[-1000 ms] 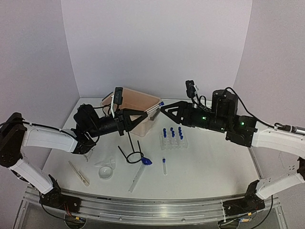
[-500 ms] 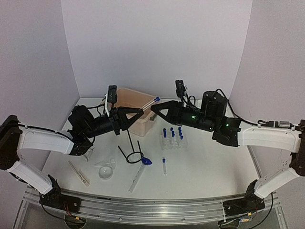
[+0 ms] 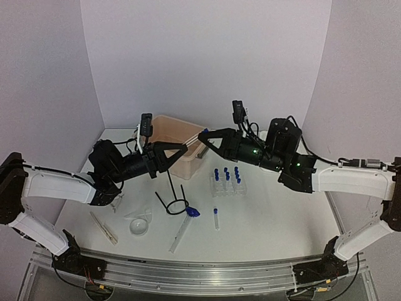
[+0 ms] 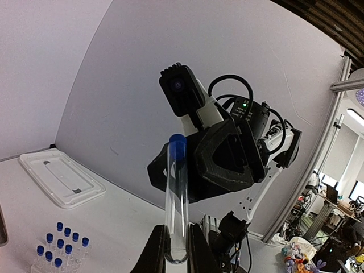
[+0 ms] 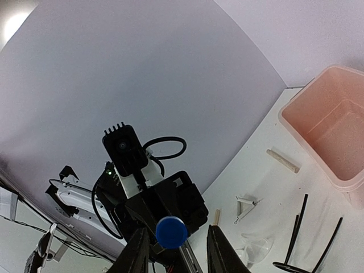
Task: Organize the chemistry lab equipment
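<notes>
Right jaws astride cap [image 5: 171,232], left gripping tube [image 4: 177,199]

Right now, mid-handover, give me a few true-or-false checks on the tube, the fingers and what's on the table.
1. The left fingers clamp the base of the long tube. True.
2. The tube's blue cap sits between the right fingers. True.
3. The ring stand is inside the beige tub. False: it stands on the table in front of the tub.
4. The rack is empty. False: it holds small tubes with blue caps.
5. The white lid covers the tub. False: it lies flat on the table, and the tub is open.
</notes>
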Robot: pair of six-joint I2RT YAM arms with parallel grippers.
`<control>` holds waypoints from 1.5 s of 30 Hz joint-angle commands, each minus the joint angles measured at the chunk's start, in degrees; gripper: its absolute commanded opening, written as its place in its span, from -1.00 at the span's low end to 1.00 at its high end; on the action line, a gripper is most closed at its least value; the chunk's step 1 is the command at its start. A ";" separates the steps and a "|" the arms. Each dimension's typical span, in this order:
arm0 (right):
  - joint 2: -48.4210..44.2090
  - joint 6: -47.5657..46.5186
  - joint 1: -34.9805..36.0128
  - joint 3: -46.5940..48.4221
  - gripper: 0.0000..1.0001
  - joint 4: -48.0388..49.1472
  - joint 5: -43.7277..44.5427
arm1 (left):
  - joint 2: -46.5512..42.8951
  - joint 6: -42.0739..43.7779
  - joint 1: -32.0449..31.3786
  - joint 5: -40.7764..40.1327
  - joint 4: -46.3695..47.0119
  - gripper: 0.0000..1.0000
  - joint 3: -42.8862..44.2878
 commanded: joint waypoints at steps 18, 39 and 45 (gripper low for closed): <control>-0.21 -2.01 -0.09 3.56 -0.51 4.21 -0.62 | 1.44 -0.81 -0.09 0.91 3.43 -1.00 1.23; -9.61 -16.96 -0.07 -1.99 -1.00 -12.73 15.05 | -8.29 4.41 -0.09 -14.17 -24.97 0.99 0.57; -10.26 -25.64 -0.08 -7.25 -1.00 -22.48 28.14 | -14.80 2.68 -0.12 -33.70 -43.30 0.99 -0.43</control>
